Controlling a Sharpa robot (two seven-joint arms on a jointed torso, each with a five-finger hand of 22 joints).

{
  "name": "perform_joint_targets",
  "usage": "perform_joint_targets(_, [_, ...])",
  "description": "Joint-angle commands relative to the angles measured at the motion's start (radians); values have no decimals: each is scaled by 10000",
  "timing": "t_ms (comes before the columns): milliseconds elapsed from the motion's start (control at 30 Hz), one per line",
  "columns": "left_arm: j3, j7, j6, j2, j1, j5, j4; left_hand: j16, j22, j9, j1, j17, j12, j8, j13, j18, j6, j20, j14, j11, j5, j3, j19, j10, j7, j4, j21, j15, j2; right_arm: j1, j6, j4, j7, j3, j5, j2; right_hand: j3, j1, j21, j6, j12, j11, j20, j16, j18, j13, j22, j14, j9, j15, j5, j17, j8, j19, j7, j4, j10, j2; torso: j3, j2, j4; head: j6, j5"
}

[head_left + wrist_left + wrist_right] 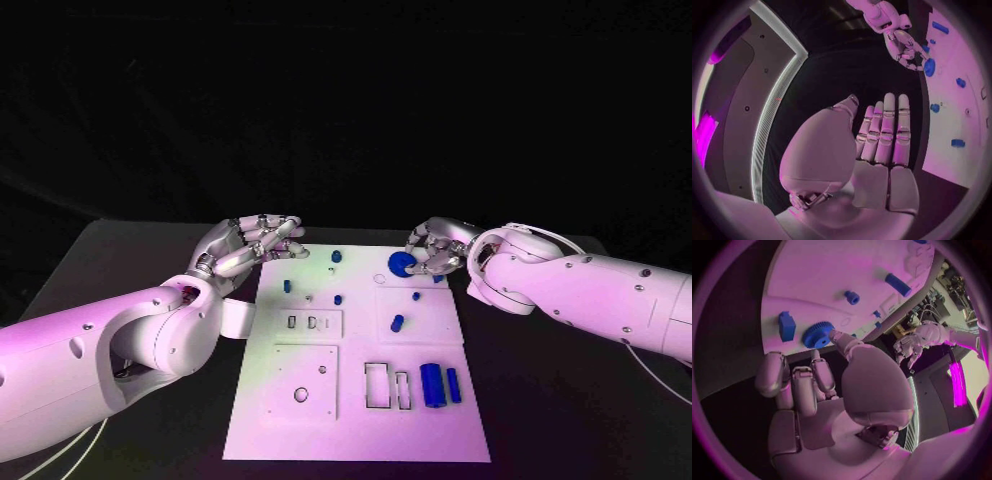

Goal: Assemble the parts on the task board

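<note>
Right wrist view: right hand point(817, 390) apparently pinching blue gear point(817, 335); left hand point(260, 243) empty, fingers loose.

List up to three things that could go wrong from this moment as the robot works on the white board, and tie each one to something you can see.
1. The right robot hand touches the round blue toothed gear with few fingertips; it may slip.
2. The gear sits near the white rectangular task board edge, so it could roll onto the black table.
3. The small blue block lies beside the gear and might get knocked.
</note>
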State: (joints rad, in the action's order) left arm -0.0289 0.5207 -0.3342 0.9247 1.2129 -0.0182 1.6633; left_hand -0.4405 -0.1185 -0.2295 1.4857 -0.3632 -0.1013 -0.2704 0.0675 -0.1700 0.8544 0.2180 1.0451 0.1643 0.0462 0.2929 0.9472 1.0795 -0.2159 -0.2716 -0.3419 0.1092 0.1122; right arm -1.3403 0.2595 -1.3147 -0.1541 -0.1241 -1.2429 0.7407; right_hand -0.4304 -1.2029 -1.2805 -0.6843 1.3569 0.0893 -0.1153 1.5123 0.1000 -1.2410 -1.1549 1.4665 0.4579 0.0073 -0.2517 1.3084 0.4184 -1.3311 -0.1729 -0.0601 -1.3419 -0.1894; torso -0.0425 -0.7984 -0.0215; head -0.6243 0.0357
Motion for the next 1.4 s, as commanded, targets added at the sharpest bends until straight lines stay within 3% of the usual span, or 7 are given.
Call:
perform_joint_targets(33, [9,19,199,-30,10,36,8,-40,17,-16,-8,-9,54,66,15,-126,-76,28,-51,39,44,52,-23,-29,-202,-4,44,-13,-10,27,-61,107,-98,1,-302,-119,4,17,-60,76,42,-10,-10,46,-113,-20,-8,741,14,51,-9,1105,46,-48,-27,-60,-55,85,-5,10,-10,-4,2])
perform_joint_targets(433, [9,14,185,-27,10,36,-3,-40,17,-16,-8,-9,54,66,15,-126,-76,28,-51,39,44,52,-23,-29,-202,-4,44,-13,-10,62,51,337,-128,1,-531,-426,-12,16,-54,94,54,-5,-16,56,-109,-37,-1,742,16,56,14,1121,73,-35,-32,-79,-48,123,-13,4,6,-44,-60])
perform_joint_targets(767, [9,16,175,-9,10,36,-1,-43,23,-20,-13,-29,64,68,17,-127,-80,30,-62,41,44,78,-25,-28,-204,0,46,-11,-15,146,-96,405,-338,-3,-1706,-498,-52,-129,-44,173,60,8,-35,87,-102,-54,-5,745,18,73,147,1184,152,2,-44,25,7,73,18,4,15,-97,-72])
perform_joint_targets(1167, [9,6,170,-39,10,37,-16,-45,25,-23,-11,-39,68,68,19,-127,-80,31,-66,41,44,100,-25,-26,-204,1,47,-11,-32,202,-68,373,-378,-5,-2028,-456,-139,-244,2,131,62,12,-46,72,-86,-73,42,725,39,80,145,1132,267,62,-48,94,32,121,18,-3,36,-100,-72])
perform_joint_targets(1400, [9,1,169,-49,10,37,-28,-45,25,-23,-11,-39,68,68,19,-127,-80,31,-66,41,44,100,-25,-26,-204,1,47,-11,-32,207,-50,395,-383,-6,-2056,-450,-313,-341,-17,58,78,4,-48,78,-89,-115,-8,721,55,76,436,1141,417,65,-41,158,25,222,17,-3,4,-130,-48])
